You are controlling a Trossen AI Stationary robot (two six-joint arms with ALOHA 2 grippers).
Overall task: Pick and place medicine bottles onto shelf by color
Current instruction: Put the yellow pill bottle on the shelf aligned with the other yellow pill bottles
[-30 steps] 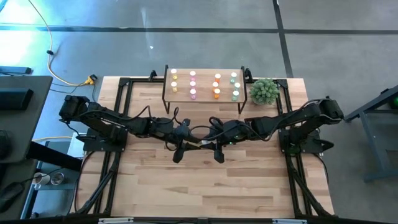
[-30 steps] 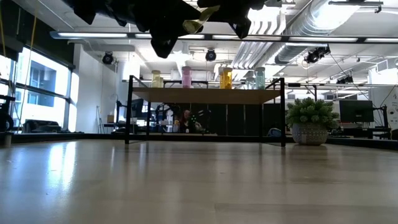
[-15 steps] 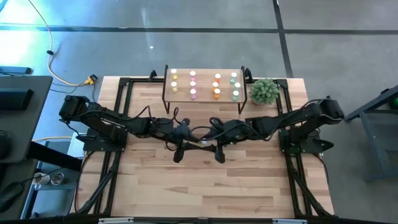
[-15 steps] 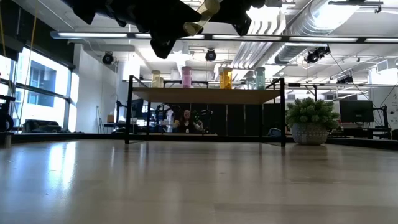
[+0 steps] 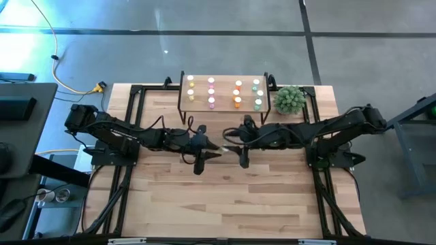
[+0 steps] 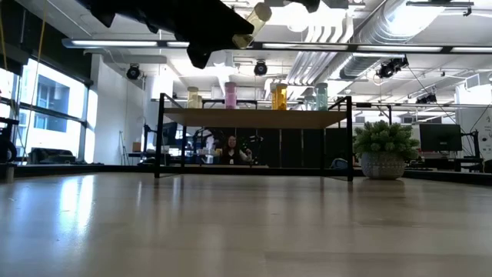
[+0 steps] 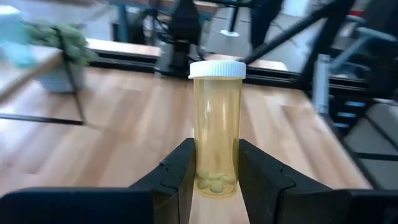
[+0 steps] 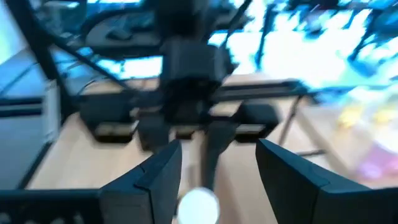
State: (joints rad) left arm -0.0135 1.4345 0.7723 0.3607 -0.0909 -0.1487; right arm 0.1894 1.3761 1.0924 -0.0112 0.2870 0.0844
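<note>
Yellow bottle (image 7: 216, 127): a translucent yellow medicine bottle with a white cap, a few pills at its bottom, is clamped low on its body between the two dark fingers of the left gripper (image 7: 216, 180); in the low view it (image 6: 254, 18) is carried well above the tabletop, tilted, cap pointing up and to the right.
Left gripper: seen from above it (image 5: 208, 149) is held over the middle of the wooden table (image 5: 225, 197), in front of the shelf, closed tight on the yellow bottle.
Right gripper: seen from above it (image 5: 235, 141) is placed just right of the left one, its tips close to the bottle's cap; in its own wrist view the fingers (image 8: 163, 171) are spread wide and nothing is gripped, with a blurred white cap (image 8: 198, 205) seen between them.
Shelf (image 5: 224, 109): a light-wood board on thin black legs is set at the far side of the table; eleven bottles are counted on it, arranged by colour in columns of yellow (image 5: 191, 89), pink (image 5: 211, 92), orange (image 5: 238, 94) and green (image 5: 257, 94).
Plant (image 5: 289, 99): a green bushy plant in a pot is placed just right of the shelf.
</note>
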